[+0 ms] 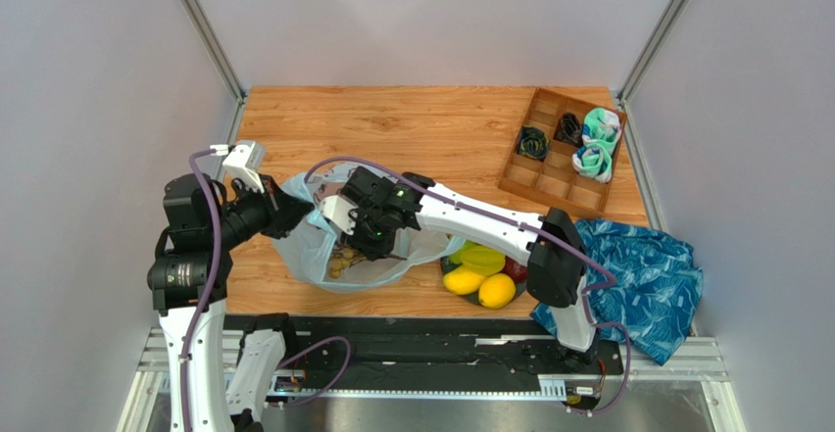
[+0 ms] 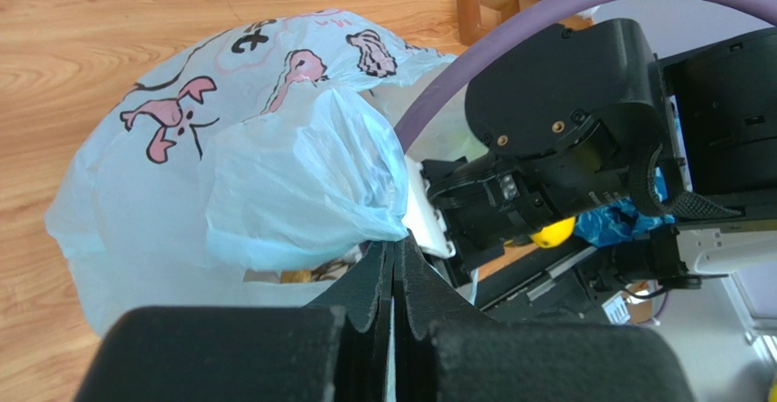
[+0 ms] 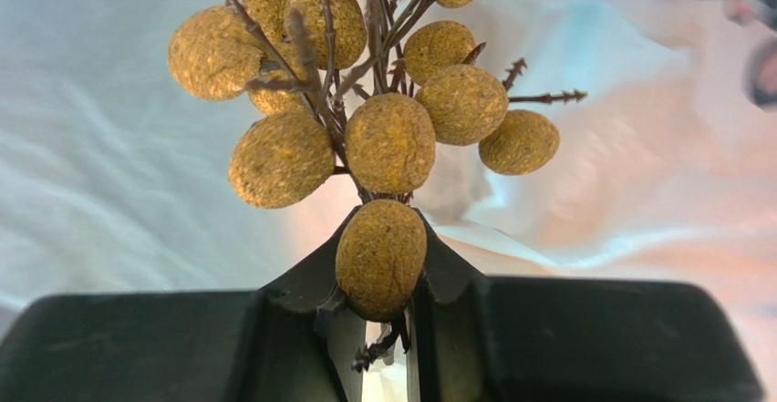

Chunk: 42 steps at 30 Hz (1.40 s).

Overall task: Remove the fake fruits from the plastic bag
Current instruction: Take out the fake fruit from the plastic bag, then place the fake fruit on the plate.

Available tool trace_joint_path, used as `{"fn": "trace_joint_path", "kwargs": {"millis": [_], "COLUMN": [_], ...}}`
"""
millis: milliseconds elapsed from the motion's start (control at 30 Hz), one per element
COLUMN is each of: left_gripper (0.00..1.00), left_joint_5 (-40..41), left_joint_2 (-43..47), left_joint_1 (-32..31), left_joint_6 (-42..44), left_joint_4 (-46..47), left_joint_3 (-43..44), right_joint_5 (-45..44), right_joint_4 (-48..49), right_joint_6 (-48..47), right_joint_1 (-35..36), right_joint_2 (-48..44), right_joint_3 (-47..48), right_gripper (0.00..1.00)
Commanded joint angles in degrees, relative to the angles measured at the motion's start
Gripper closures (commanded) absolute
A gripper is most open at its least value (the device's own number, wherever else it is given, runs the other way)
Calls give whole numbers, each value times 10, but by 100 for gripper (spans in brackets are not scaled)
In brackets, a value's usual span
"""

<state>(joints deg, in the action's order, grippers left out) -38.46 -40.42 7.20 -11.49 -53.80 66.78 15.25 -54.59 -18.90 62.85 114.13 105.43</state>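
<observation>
The plastic bag lies on the wooden table's left front, pale blue-white with a pink cartoon print. My left gripper is shut on a gathered fold of the bag's rim and holds it up. My right gripper reaches into the bag's mouth. It is shut on the stem of a brownish-yellow grape bunch inside the bag. Outside the bag lie other fake fruits: a green-yellow starfruit, yellow lemons and something dark red.
A wooden divided tray with rolled socks stands at the back right. A blue patterned cloth lies at the right front, by the right arm's base. The table's front edge runs just below the bag and the fruits.
</observation>
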Motion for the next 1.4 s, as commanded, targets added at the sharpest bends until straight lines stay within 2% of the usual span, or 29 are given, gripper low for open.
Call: {"fn": "trace_joint_path", "kwargs": {"millis": [0,133,167,233,300,500,600,733,900,1000,1133,1367], "left_gripper": [100,100,100,100,100,100,100,100,100,100,100,100], "left_joint_5": [228,226,230,246,244,194,175,159,146,139,132,133], "left_joint_2": [-20,-20,-20,-21,-24,-39,-47,-55,-62,-64,-66,-67], "left_joint_1": [26,26,27,28,29,29,28,29,28,29,30,30], "left_joint_6": [43,31,26,21,18,7,13,15,20,20,17,18], "left_joint_4": [-10,-6,-6,-7,-4,4,7,24,32,33,39,37], "left_joint_3": [-17,-30,-29,-22,-19,-24,-15,-17,-22,-25,-34,-36], "right_joint_5": [1,-28,-38,-87,-99,-58,-47,-29,-21,-16,39,87], "right_joint_4": [15,-2,-16,-18,-22,-16,-41,-123,-160,-161,-153,-107], "right_joint_6": [-86,-148,-197,-233,-262,-223,-231,-258,-311,-282,-242,-269], "right_joint_1": [-37,-61,-61,-64,-72,-95,-133,-233,-323,-366,-434,-454], "right_joint_2": [-151,-181,-195,-213,-241,-298,-329,-370,-447,-462,-464,-497], "right_joint_3": [-10,-12,-17,-60,-89,-95,-98,-135,-244,-276,-308,-408], "right_gripper": [100,100,100,100,100,100,100,100,100,100,100,100]}}
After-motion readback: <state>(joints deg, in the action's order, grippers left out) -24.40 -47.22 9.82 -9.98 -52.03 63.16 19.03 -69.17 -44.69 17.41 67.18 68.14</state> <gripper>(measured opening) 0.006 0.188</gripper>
